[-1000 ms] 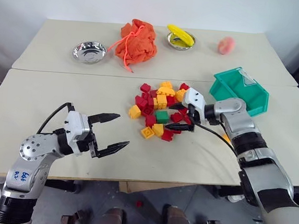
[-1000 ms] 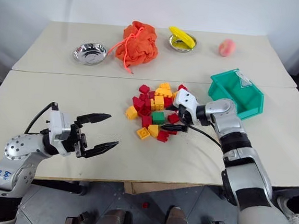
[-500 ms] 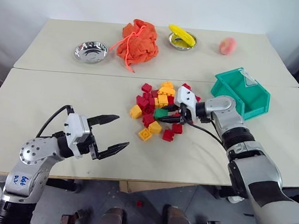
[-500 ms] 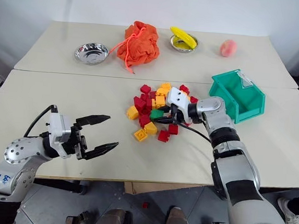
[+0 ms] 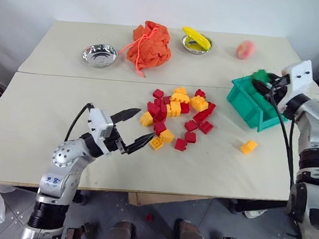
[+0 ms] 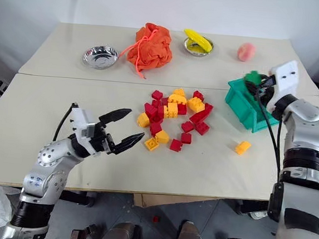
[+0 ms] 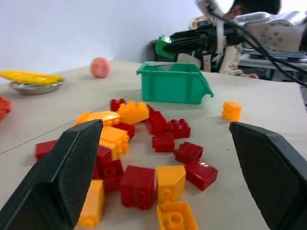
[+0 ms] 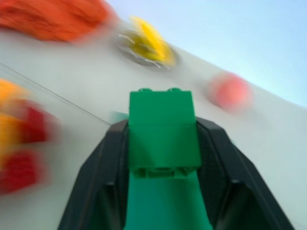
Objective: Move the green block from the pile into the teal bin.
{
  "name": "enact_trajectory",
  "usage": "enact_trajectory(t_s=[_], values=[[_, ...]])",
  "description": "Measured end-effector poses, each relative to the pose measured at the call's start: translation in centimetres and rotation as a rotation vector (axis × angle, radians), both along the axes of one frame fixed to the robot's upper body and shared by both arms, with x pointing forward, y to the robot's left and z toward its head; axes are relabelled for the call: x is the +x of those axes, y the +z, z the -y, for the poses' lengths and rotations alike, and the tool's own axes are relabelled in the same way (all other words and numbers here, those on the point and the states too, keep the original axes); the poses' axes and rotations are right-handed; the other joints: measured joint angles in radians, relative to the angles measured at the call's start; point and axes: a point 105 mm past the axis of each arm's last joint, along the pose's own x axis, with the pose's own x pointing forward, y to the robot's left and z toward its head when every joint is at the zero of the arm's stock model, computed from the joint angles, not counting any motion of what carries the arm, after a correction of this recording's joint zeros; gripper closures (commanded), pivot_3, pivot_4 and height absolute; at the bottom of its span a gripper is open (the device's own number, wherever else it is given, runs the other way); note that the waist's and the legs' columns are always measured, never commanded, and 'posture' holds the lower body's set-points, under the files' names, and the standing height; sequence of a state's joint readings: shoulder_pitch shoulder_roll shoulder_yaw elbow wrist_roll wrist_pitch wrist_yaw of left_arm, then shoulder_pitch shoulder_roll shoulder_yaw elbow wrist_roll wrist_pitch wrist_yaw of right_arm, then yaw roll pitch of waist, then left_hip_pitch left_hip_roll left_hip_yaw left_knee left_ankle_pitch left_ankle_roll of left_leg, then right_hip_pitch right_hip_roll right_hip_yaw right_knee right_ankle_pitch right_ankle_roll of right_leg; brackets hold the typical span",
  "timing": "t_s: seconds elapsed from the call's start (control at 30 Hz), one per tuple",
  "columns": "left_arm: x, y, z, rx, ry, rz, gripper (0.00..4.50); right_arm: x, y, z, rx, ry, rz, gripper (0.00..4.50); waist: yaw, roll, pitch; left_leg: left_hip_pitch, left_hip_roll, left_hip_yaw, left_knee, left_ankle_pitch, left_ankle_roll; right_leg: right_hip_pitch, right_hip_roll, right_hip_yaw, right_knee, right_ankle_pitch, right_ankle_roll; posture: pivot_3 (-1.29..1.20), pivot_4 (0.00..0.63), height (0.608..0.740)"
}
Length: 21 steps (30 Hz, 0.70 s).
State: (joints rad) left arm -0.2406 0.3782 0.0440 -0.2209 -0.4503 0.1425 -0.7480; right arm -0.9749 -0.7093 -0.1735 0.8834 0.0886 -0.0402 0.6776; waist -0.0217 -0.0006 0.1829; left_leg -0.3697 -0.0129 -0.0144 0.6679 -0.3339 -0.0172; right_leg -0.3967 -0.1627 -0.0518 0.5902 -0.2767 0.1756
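Right gripper (image 8: 163, 143) clamped on the green block (image 8: 163, 132), fingers flat against two opposite sides, studs facing away from the wrist. In the head views we place gripper and block over the teal bin (image 5: 254, 101), above its far edge, clear of the rim. The left wrist view confirms it: block held in the air above the bin's open top, not touching it.

Outward from there: one yellow brick (image 5: 249, 146) lies alone on the table, between bin and near edge. The pile (image 5: 176, 116) sits toward the table's middle, red and yellow only, no green left in it.

Left gripper (image 5: 134, 130) spread wide, empty, tips near the pile's near-left bricks; we see no contact.

At the back: steel bowl (image 5: 100, 55), orange bag (image 5: 149, 43), second bowl with a yellow thing (image 5: 196, 40), a peach (image 5: 245, 48).

Our read: pick done, carry all but done. Left to do: lower into the bin, release. The block is not yet inside.
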Motion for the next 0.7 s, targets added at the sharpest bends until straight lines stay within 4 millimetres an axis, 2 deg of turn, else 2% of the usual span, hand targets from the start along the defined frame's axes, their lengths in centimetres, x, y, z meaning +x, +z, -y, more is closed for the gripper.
enact_trajectory(t_s=[0.07, 0.1, 0.17, 0.33, 0.47, 0.53, 0.63, 0.7], values=[[0.2, 0.0, 0.3, 0.000, -0.016, 0.002, 0.00, 0.2, -0.2, 1.1, -0.038, -0.073, -0.017, 3.03, -0.003, 0.000, 0.000, 0.000, 0.000, 0.000, 0.000, 0.000, 0.000, 0.000, 0.000, 0.000, 0.000, 0.000, 0.000, 0.00, 0.150, 0.740], [0.4, 0.1, 0.4, 0.000, -0.020, 0.006, 0.00, 0.3, -0.3, 1.4, -0.041, -0.103, -0.021, 2.68, -0.005, 0.000, 0.000, 0.000, 0.000, 0.000, 0.000, 0.000, 0.000, 0.000, 0.000, 0.000, 0.000, 0.000, 0.000, 0.00, 0.150, 0.740], [0.5, 0.3, 0.4, 0.000, -0.023, 0.011, 0.00, 0.5, -0.5, 2.0, -0.029, -0.145, -0.024, 2.25, -0.006, 0.000, 0.000, 0.000, 0.000, 0.000, 0.000, 0.000, 0.000, 0.000, 0.000, 0.000, -0.001, 0.000, 0.000, 0.00, 0.150, 0.740], [0.6, 0.4, 0.2, 0.001, -0.017, 0.014, 0.00, 0.4, -0.6, 2.4, 0.008, -0.149, -0.012, 2.25, -0.005, 0.000, 0.000, -0.001, 0.000, 0.000, 0.000, 0.000, 0.000, 0.000, 0.000, 0.000, -0.001, 0.000, 0.000, 0.00, 0.150, 0.740], [0.7, 0.2, -0.8, 0.032, 0.021, 0.010, 0.00, -0.8, -0.2, 0.8, 0.008, 0.028, 0.044, 2.25, -0.005, 0.000, 0.000, -0.001, 0.000, -0.001, 0.000, 0.000, 0.000, 0.000, 0.000, -0.001, -0.001, 0.000, 0.000, 0.00, 0.150, 0.740], [0.9, -0.2, -1.9, 0.072, 0.066, 0.005, 0.00, -2.5, -1.0, -1.1, -0.001, 0.214, 0.050, 2.10, -0.004, 0.000, 0.000, -0.001, 0.000, -0.001, 0.000, 0.000, 0.000, 0.001, 0.000, -0.001, -0.001, 0.000, 0.000, 0.00, 0.150, 0.740], [1.1, -0.9, -3.5, 0.127, 0.129, 0.008, 0.00, -5.9, -3.1, -4.3, -0.006, 0.494, 0.005, 1.39, 0.000, 0.000, 0.000, 0.000, 0.000, -0.002, 0.000, 0.000, 0.000, 0.002, 0.000, -0.002, -0.001, 0.000, 0.001, 0.00, 0.150, 0.740], [1.0, -1.7, -4.9, 0.161, 0.176, -0.003, 0.00, -8.8, -5.9, -5.6, -0.038, 0.632, -0.088, 0.76, 0.009, 0.000, 0.000, 0.000, 0.000, -0.003, 0.000, 0.000, 0.000, 0.002, 0.000, -0.002, -0.002, 0.000, 0.001, 0.00, 0.150, 0.740]])
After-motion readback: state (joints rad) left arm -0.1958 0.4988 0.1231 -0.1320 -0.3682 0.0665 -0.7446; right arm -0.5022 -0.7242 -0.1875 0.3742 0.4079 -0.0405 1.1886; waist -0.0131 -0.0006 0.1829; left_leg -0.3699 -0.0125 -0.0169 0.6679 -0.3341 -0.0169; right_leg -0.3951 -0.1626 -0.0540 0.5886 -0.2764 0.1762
